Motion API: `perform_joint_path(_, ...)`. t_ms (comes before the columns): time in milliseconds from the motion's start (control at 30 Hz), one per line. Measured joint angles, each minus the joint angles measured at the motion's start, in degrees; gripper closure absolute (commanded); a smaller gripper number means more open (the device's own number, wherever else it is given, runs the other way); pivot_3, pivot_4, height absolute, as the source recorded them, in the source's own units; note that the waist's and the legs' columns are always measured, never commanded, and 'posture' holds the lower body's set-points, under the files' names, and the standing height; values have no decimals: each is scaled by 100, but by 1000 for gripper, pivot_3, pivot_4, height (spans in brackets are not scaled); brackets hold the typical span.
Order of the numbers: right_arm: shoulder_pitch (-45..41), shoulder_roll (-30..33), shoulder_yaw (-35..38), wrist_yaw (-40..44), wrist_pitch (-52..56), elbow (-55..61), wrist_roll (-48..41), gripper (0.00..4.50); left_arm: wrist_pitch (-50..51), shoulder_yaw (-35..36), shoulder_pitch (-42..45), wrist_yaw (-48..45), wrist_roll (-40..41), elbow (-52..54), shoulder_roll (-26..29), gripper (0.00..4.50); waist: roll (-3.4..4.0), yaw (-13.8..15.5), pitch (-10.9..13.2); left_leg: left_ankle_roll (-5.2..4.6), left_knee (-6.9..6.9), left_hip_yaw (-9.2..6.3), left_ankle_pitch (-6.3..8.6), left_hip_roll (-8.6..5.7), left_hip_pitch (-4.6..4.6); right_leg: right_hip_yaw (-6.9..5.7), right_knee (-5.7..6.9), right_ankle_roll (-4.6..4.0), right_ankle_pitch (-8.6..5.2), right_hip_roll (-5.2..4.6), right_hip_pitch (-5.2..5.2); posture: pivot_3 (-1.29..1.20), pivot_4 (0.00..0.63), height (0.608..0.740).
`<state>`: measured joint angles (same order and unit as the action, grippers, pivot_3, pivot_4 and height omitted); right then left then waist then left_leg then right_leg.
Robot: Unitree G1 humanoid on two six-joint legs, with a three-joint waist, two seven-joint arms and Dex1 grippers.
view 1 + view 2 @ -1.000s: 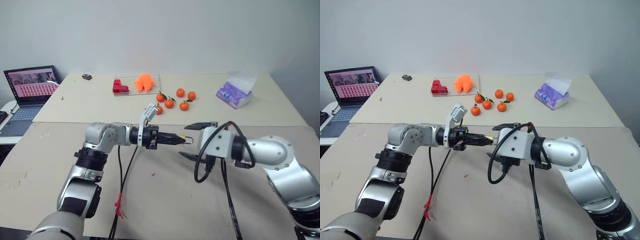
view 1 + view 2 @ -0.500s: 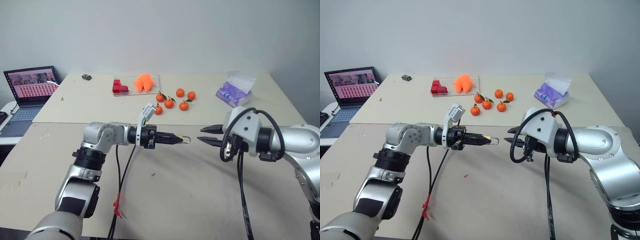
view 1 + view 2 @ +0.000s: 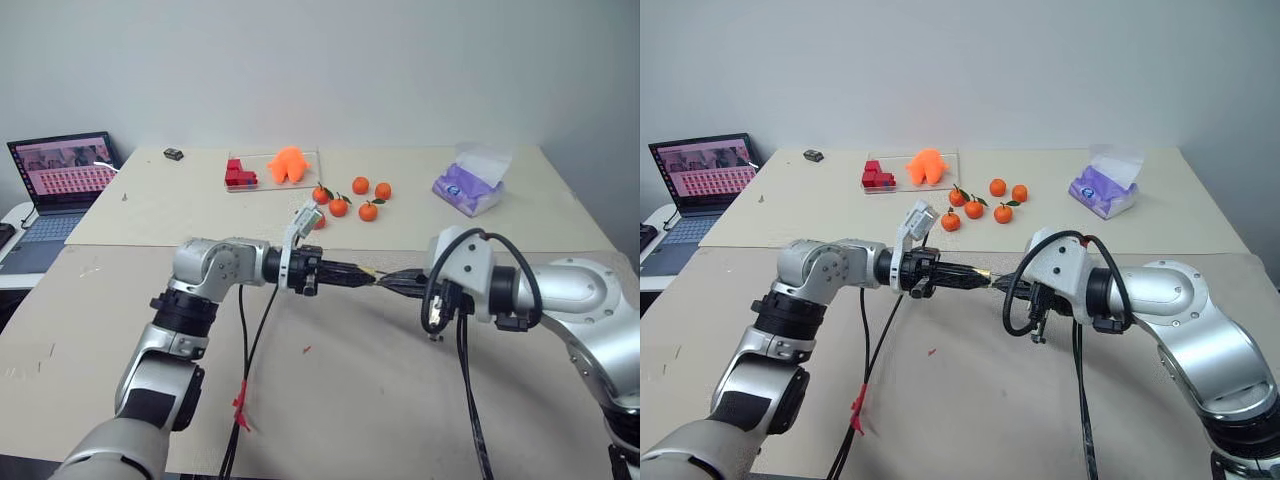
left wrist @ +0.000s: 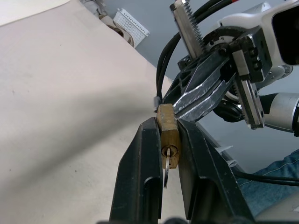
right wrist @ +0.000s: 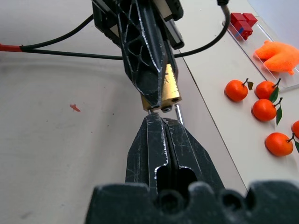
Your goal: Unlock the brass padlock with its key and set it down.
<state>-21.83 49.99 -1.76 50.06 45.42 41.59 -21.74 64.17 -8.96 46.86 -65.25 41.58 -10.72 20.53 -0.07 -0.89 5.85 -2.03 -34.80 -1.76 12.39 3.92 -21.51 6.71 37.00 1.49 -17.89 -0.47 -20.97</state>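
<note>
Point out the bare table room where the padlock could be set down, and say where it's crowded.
Free: the near table below the brass padlock, bordered by the left gripper, the right gripper and the hanging cables; also the far table between the laptop and the red blocks. Crowded: around the tangerines, the orange toy and the tissue pack.

Gold-brass padlock with a silvery key; black fingers; orange tangerines beside red blocks; purple-patterned tissue pack; beige worktop.

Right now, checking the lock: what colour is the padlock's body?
Brass gold, on the brass padlock; clearest in the left wrist view.
</note>
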Motion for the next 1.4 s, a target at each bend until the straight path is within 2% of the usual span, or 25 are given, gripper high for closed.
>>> perform_joint_path(700, -4, 175, -313, 77, -683, -581, 435, 4459, 59, -86, -1, 17, 52, 125, -16, 4416, 1, 0, 1, 0, -1, 0, 0, 0, 0, 0, -1, 0, 0, 0, 0, 0, 150, 661)
perform_joint_path(967, 514, -100, -501, 247, -1021, -1180, 413, 4459, 69, -81, -4, 75, 55, 130, 13, 4416, 3, 3, 1, 1, -4, 0, -1, -1, -12, 1, -1, 0, 0, 0, -1, 0, 150, 661)
perform_joint_path(1267, 676, -258, -564, 278, -1017, -1082, 239, 4459, 67, -67, -5, 127, 54, 130, 32, 4416, 4, 6, 1, 3, -8, -1, -2, -1, -21, 0, 0, 0, 0, 0, -1, 0, 150, 661)
perform_joint_path(1400, 1091, 193, -481, 532, -796, -910, 51, 4459, 60, -50, -31, 160, 49, 138, 63, 4416, 6, 20, 0, 2, -6, -3, -2, -1, -20, -3, -3, 0, 0, 0, 3, 0, 150, 661)
